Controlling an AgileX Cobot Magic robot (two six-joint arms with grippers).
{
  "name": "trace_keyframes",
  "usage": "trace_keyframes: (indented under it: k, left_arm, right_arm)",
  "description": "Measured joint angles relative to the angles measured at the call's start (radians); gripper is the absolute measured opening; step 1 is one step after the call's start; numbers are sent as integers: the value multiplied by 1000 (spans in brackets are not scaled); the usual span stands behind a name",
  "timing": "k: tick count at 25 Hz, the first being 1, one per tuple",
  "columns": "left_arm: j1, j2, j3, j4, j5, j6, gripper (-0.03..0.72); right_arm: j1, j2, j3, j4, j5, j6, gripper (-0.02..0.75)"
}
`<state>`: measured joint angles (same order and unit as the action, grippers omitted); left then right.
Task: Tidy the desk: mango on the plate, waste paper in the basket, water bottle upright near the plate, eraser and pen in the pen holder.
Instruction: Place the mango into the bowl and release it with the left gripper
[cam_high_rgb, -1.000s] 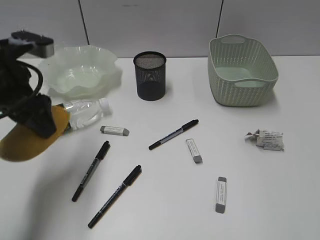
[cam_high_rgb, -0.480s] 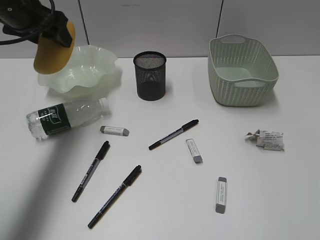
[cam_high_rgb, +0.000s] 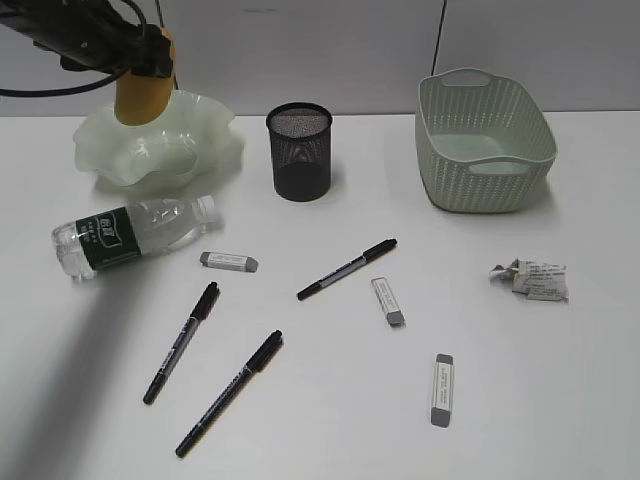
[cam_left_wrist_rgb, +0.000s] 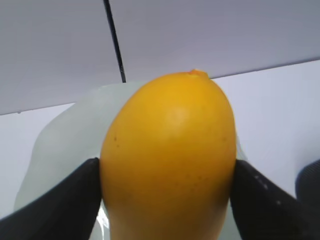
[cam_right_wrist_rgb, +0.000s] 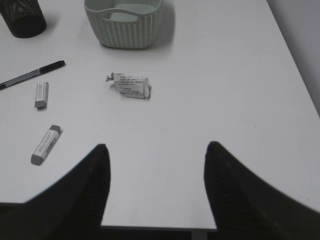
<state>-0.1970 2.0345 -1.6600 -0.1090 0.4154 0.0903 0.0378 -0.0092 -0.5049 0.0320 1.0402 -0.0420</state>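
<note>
My left gripper (cam_high_rgb: 150, 62) is shut on the yellow-orange mango (cam_high_rgb: 142, 98), which hangs just over the back of the ruffled green plate (cam_high_rgb: 215, 130). In the left wrist view the mango (cam_left_wrist_rgb: 170, 145) fills the gap between the black fingers (cam_left_wrist_rgb: 75, 200), with the plate (cam_left_wrist_rgb: 60, 145) behind it. The water bottle (cam_high_rgb: 130, 235) lies on its side in front of the plate. Three pens (cam_high_rgb: 347, 269) and three erasers (cam_high_rgb: 388, 301) are scattered on the desk (cam_high_rgb: 330, 430). The waste paper (cam_right_wrist_rgb: 130, 85) lies ahead of my open, empty right gripper (cam_right_wrist_rgb: 157, 147), in front of the basket (cam_right_wrist_rgb: 125, 22).
The black mesh pen holder (cam_high_rgb: 299, 150) stands between plate and basket (cam_high_rgb: 485, 140). The desk's front edge lies just under the right gripper, and its right edge (cam_right_wrist_rgb: 295, 75) runs alongside. A grey wall backs the desk.
The left arm has carried the mango from low at the front left, up and back to above the plate. The bottle it covered is now in full view. Nothing else has moved.
</note>
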Motion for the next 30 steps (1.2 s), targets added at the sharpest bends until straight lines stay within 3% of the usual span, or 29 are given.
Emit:
trace_keyframes:
  k: [6,16,23,30]
  left_arm:
    - [39,113,-51,-5,-42,0,580]
    - [38,215,-104,-42,-32,-1,580]
    - [38,218,-107,-49,-27,-24,653]
    - [35,209,-107,-47,11,-27,659]
  right_arm:
    - [0,0,0,0,0,0,478]
    - [0,0,0,0,0,0,478]
    - [0,0,0,0,0,0,478]
    - [0,0,0,0,0,0,478]
